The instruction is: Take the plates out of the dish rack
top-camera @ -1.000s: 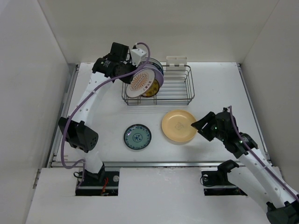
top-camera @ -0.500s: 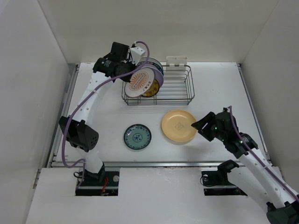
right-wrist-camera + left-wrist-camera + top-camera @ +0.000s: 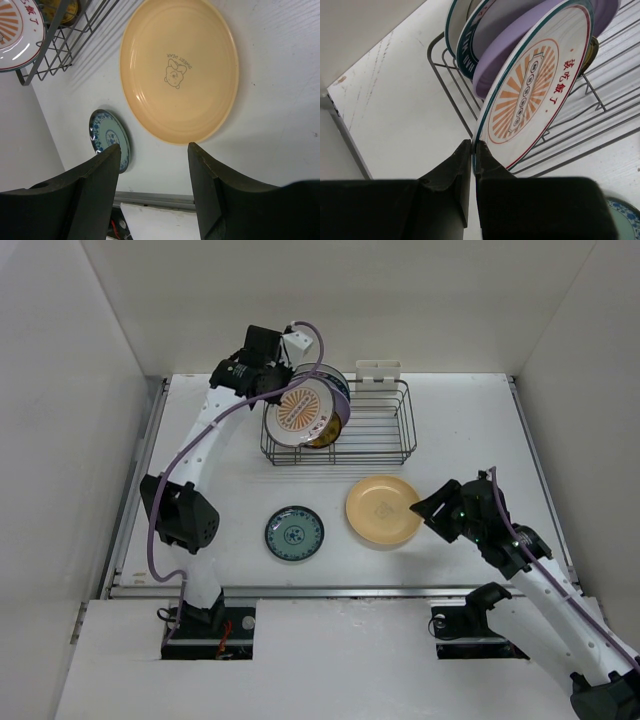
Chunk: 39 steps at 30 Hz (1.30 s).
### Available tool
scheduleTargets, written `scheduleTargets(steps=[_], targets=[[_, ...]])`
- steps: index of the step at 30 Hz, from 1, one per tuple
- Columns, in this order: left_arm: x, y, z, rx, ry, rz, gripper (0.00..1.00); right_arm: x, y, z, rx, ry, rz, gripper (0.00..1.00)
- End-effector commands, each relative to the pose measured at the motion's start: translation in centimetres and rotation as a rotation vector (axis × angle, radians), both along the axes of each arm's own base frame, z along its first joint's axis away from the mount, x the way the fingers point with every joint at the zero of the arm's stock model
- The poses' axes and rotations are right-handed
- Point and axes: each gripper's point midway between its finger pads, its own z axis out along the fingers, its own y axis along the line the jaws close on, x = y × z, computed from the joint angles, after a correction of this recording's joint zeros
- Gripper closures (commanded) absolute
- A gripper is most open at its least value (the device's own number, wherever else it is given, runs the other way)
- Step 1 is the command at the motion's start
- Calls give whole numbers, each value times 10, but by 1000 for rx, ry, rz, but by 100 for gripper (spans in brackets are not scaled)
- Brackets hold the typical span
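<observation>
1. Top external view: we see the dish rack at the far middle of the table, with its white holder on the far long side.
2. The left gripper sits at the rack's left end and is clamped on the rim of the orange-patterned plate. The plate is tilted, with its face turned toward the near side. We cannot tell whether its lower edge touches the wires.
3. In the left wrist view, the left gripper has its jaws almost together, with only the edge of the orange-patterned plate between them. Right behind it leans the lavender plate, and behind that a dark teal-rimmed plate stands in the rack.
4. The yellow plate and the teal plate lie flat on the table in front of the rack, apart from each other.
5. The right gripper hovers just beside the yellow plate's right edge with its jaws spread wide, holding nothing. In the right wrist view we see the yellow plate and the teal plate beyond its fingers.
</observation>
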Motion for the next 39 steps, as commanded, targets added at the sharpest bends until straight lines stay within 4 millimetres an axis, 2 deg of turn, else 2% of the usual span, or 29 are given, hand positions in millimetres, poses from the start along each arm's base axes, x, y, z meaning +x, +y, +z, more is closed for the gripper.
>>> scheduleTargets(steps=[1,2,7,11,13,14,17,21,25,26,32,36,37,39], targets=[[-10,-23,-27,-32,110,-82,100,5,0,16,2,-53,-1,38],[-11,-23,-36,-24,130,-82,100,5,0,16,2,-53,-1,38],[-11,-29,-51,-27,173,-110,100,3,0,17,2,-53,-1,38],[-11,-29,-51,-27,173,-110,100,1,-3,13,-7,-47,-9,38],[-12,-25,-45,-26,158,-89,100,1,-3,13,-7,-47,-9,38],[-11,-22,-30,-35,115,-70,100,1,-3,13,-7,-47,-9,38],[-8,-20,-6,-58,38,-51,100,1,-3,13,-7,-47,-9,38],[-16,-22,28,-118,-32,-56,100,1,-3,13,-7,-47,-9,38],[-23,-29,34,-142,-28,-79,100,3,-2,15,-3,-56,-9,38],[-22,-29,38,-145,-36,-79,100,5,-1,21,-1,-77,-4,38],[-24,-28,36,-142,-28,-79,100,10,0,23,-27,-82,16,38],[-23,-28,36,-135,-31,-85,100,29,16,49,-39,-223,118,38],[-23,-28,36,-135,-31,-85,100,46,25,70,-29,-323,144,35],[-22,-29,31,-131,-21,-84,100,67,34,92,-129,-458,240,28]])
